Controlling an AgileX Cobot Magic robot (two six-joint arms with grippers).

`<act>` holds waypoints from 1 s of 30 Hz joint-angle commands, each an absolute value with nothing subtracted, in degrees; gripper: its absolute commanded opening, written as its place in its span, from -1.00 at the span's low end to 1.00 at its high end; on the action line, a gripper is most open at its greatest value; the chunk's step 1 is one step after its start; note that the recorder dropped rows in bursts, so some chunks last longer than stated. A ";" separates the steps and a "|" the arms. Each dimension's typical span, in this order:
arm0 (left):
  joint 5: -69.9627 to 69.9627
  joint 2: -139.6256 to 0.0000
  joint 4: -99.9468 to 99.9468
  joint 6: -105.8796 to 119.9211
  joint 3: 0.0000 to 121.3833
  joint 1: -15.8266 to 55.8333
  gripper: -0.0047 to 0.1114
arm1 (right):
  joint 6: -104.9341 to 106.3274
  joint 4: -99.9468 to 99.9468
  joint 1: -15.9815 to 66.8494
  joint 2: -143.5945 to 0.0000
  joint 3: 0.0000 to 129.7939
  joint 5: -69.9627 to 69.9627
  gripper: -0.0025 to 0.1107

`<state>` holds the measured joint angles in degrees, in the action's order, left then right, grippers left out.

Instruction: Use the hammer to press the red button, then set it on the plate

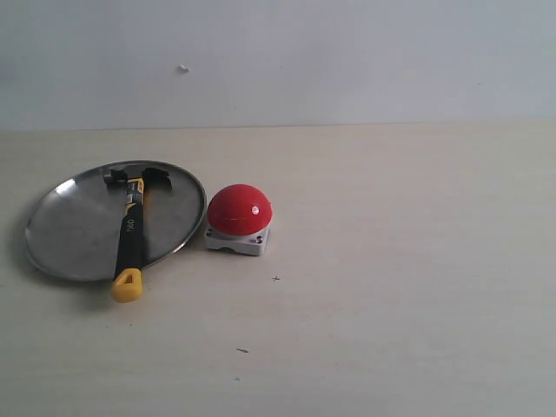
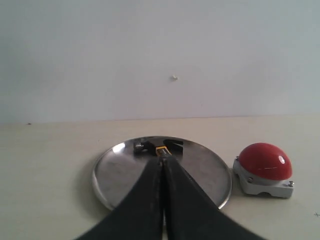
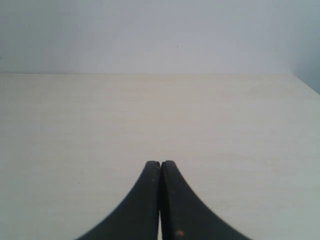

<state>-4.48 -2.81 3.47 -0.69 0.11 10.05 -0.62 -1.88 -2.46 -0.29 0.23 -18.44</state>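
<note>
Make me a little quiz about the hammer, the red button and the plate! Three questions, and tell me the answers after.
1. True or false: the hammer is lying on the plate, with its yellow end poking out over the rim.
2. In the exterior view, where is the red button? A) on the plate. B) beside the plate, to its right. C) under the hammer.
3. Fill in: the left gripper and the right gripper are both ____, holding nothing.

Key: 1 true; 2 B; 3 shut.
</note>
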 commanded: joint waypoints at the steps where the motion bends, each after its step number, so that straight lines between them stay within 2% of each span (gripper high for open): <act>1: -5.24 -2.01 3.35 -0.41 0.00 8.72 -0.92 | -0.31 -1.80 -2.70 0.00 0.00 -17.58 -0.96; 15: -15.87 0.00 3.79 -3.85 0.00 -0.79 -0.92 | -0.31 -1.80 -2.70 0.00 0.00 -17.58 -0.96; 30: -19.22 0.00 3.79 -6.21 0.00 -1.33 -0.92 | -0.31 -1.80 -2.70 0.00 0.00 -17.58 -0.96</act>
